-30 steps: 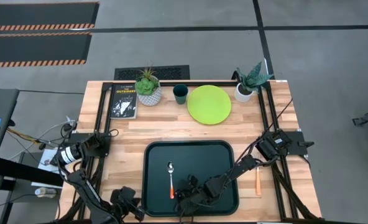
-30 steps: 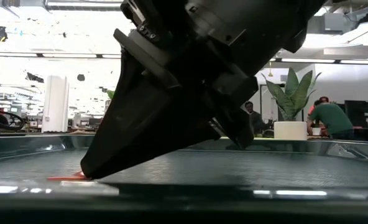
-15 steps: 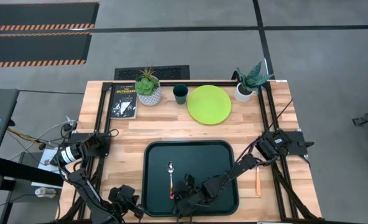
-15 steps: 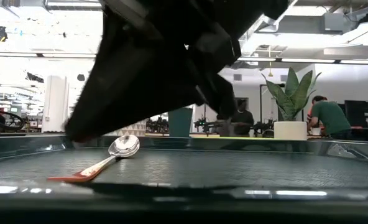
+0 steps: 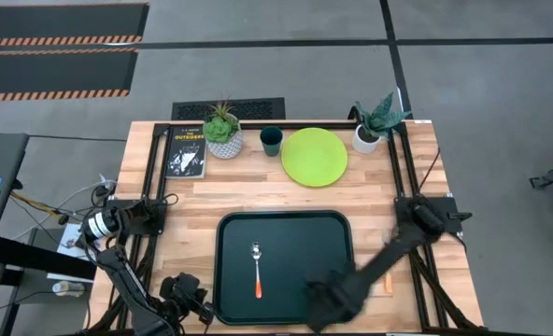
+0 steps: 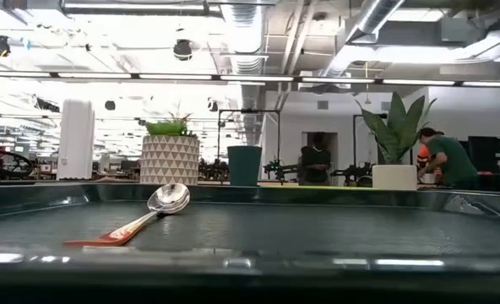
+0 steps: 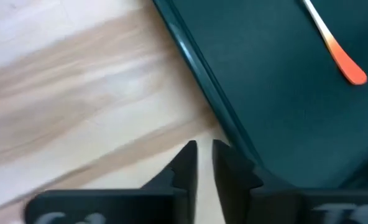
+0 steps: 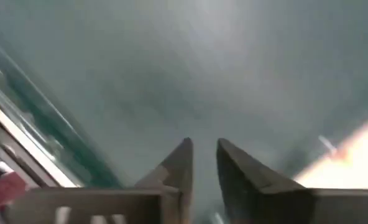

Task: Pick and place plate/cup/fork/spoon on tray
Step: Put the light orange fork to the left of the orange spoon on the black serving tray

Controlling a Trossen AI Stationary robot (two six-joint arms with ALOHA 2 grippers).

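The right pincer [image 5: 321, 301] was low over the spoon [image 5: 257, 271] one second ago; now it has let go and pulled back to the near right corner of the tray [image 5: 337, 229], blurred by motion. In its wrist view the two fingers stand a small gap apart with nothing between them. So the spoon is delivered, and the fork [image 5: 387, 271], the cup [image 5: 271, 141] and the plate [image 5: 315, 156] remain.

The left pincer [image 7: 204, 163] waits at the near left corner of the tray, over the bench [image 5: 192, 201]; its fingers are parted by a thin slit only, with nothing held.

The spoon lies flat in the left half of the tray. Its long axis runs near to far: orange handle toward the near edge, silver bowl toward the far edge.

The fork lies on the bench just beside the tray's right rim, along the same direction; I cannot tell which end has the tines.

Far back, the cup and the plate stand side by side between two potted plants [image 5: 222, 131].
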